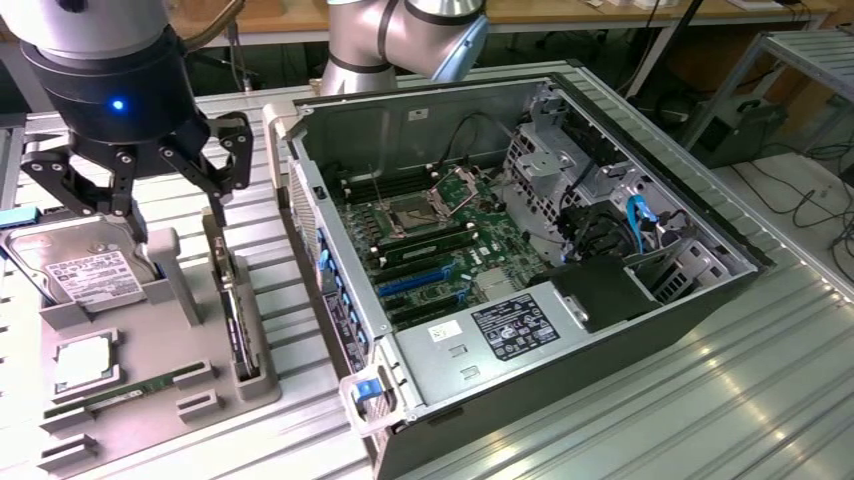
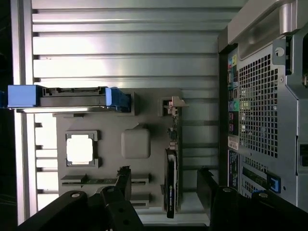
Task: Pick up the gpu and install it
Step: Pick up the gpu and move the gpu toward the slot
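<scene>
While the end effector [image 1: 171, 205] hangs over the grey tray [image 1: 160, 340] at the exterior view's left, its black fingers [image 1: 220, 170] are spread wide and hold nothing. The gpu [image 1: 240, 325] stands on its long edge in a narrow slot along the side of the tray nearest the computer case [image 1: 534, 250]. In the wrist view the card [image 2: 171, 178] runs as a thin dark strip between the two fingers [image 2: 207, 185], which sit to either side of it without closing on it; whether they touch it cannot be told.

On the same tray, a silver hard drive [image 1: 87, 270] with a white label stands upright at the far end, a square processor [image 1: 83, 362] lies flat, and a narrow green memory stick [image 1: 127, 393] lies beside it. The case lies open on the ribbed metal counter [image 1: 667, 400], showing its green motherboard [image 1: 427, 250] with blue slots [image 1: 414, 283].
</scene>
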